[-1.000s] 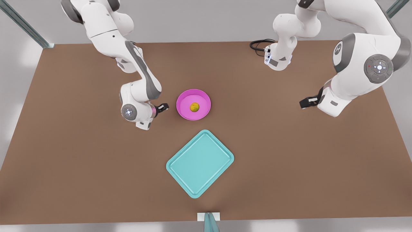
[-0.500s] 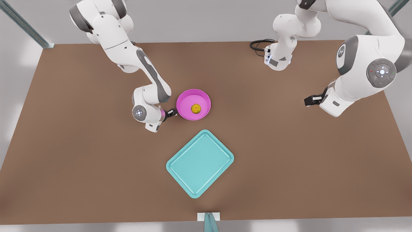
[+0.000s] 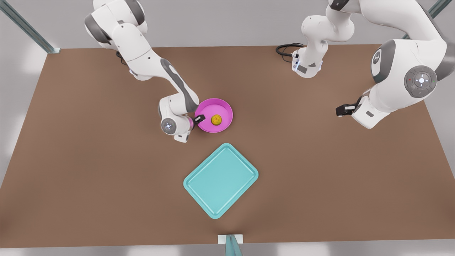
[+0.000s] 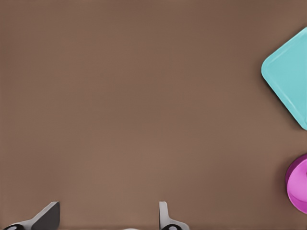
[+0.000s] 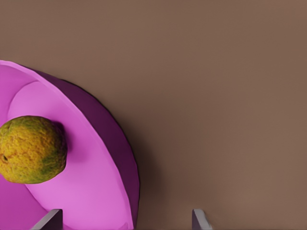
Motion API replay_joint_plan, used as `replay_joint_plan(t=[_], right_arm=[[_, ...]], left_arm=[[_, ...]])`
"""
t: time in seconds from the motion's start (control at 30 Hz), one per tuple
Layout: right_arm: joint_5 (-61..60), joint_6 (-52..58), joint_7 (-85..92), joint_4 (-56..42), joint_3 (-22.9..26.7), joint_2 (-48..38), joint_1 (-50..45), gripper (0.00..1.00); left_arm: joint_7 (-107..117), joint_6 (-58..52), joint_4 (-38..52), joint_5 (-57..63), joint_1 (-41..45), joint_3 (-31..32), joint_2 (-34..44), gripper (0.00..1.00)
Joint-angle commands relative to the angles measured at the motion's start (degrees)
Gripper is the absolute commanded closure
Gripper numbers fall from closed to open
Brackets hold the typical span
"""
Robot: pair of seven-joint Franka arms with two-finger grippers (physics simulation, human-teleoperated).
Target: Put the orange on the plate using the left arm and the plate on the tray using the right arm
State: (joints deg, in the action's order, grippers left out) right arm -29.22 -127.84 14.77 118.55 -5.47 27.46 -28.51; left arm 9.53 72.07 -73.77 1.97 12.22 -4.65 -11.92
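The orange (image 3: pixel 216 120) (image 5: pixel 31 149) lies inside the magenta plate (image 3: pixel 221 104) (image 5: pixel 86 158) at the table's middle. My right gripper (image 3: pixel 199 118) (image 5: pixel 125 219) is at the plate's edge on the front view's left. It is open, with one finger over the dish and the other outside the rim. The teal tray (image 3: pixel 220 179) (image 4: pixel 290 76) lies nearer the front edge, apart from the plate. My left gripper (image 3: pixel 341 111) (image 4: pixel 106 218) waits open over bare table at the front view's right. An edge of the plate (image 4: pixel 298 184) shows in the left wrist view.
A black cable (image 3: pixel 286 49) is coiled at the back edge by the arm's base. A small white bracket with a teal post (image 3: pixel 231 241) sits at the front edge. Brown tabletop (image 3: pixel 89 170) stretches wide on both sides of the tray.
My right arm swung toward the front view's right, bringing its gripper from beside the plate onto its rim. The left arm drew back slightly, then held. Orange, plate and tray stayed put.
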Motion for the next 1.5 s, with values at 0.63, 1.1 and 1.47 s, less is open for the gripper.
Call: replay_joint_plan(t=[0.63,1.1,1.47], right_arm=[[-0.31,3.65,2.19,-4.73,-1.21,3.13,0.03,0.79],[-5.76,12.26,1.93,-20.90,4.15,1.37,1.35,0.79],[-9.89,3.57,-9.06,-47.18,10.57,20.61,2.93,0.79]], left_arm=[[-2.24,-0.69,0.30,-0.30,0.00,-2.56,-0.12,0.00],[-1.97,-5.27,1.88,-2.59,0.00,-5.11,0.14,0.00],[-1.53,-5.53,3.81,-4.61,0.17,-4.41,-0.74,0.00]])
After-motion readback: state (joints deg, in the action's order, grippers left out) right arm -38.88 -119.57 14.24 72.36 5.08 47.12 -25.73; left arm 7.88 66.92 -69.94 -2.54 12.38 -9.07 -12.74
